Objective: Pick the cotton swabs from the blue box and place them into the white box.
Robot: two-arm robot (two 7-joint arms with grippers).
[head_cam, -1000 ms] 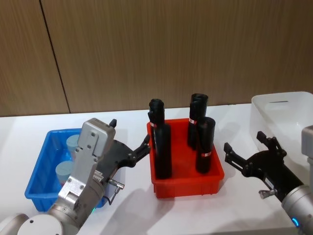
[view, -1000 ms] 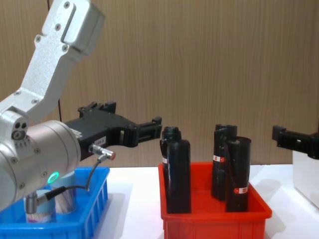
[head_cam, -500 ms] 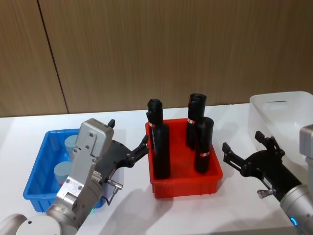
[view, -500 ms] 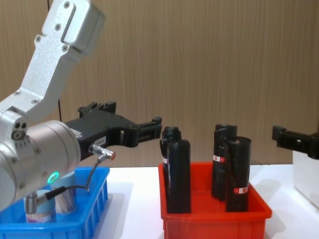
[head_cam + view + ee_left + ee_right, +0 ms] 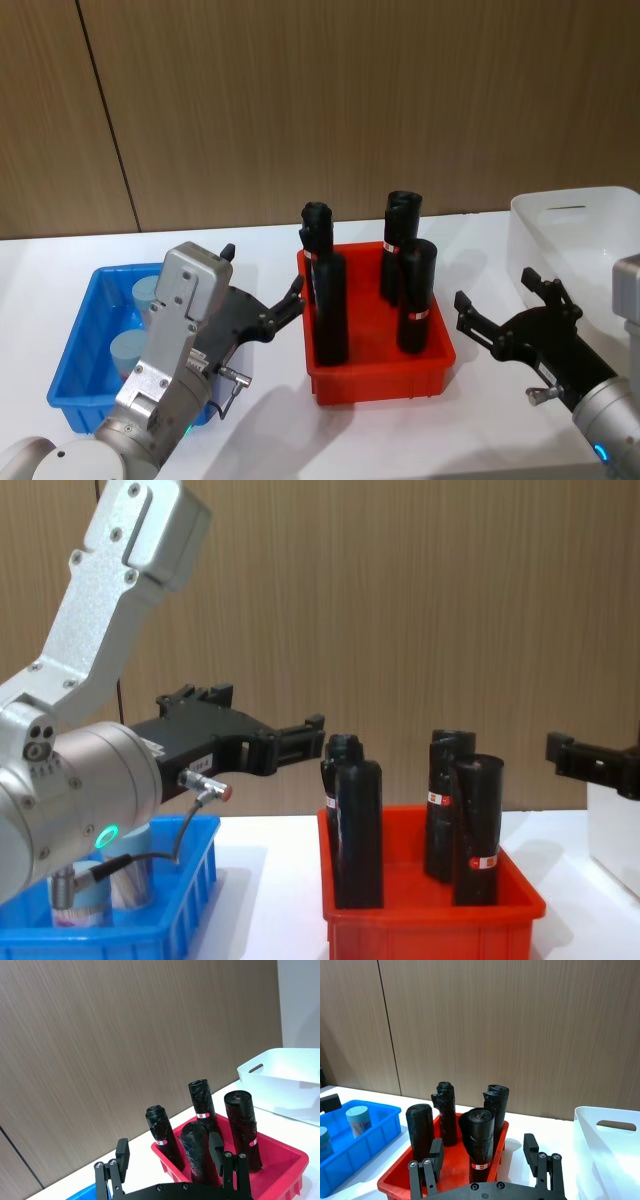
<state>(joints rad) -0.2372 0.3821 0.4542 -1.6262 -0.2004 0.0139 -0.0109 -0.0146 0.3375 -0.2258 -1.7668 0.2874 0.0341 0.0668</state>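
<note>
Item sought: cotton swabs [image 5: 150, 292], small clear cylindrical jars with pale blue-grey lids; two counted, upright in the left part of the blue box.
Source: blue box [image 5: 72, 348], a shallow bright blue plastic bin with sloped sides, at the left end of the white desk [image 5: 260, 245].
Destination: white box [image 5: 540, 235], a plain white straight-sided plastic bin at the right end; the seen part of its inside holds no jar.
Between them: red bin [image 5: 385, 385], a red plastic tray carrying four tall black bottles [image 5: 332, 305], all upright.
Left gripper: left gripper [image 5: 262, 280], black, fingers apart and holding nothing; raised about the blue box's right rim, pointing toward the red bin.
Right gripper: right gripper [image 5: 497, 290], black, fingers apart and empty; over bare desk between the red bin and the white box.
Progress: judged at the outset. No jar is lifted or delivered, and both seen jars are left to move.
Edges: the blue box's low rim should let a jar lift straight out; the bottle tops stand far higher than any rim on the way across.
Open room: bare desk in front of all three bins and either side of the red bin; a wood-panelled wall [image 5: 350, 100] closes the back. A carry likely needs to pass over or in front of the bottles.
</note>
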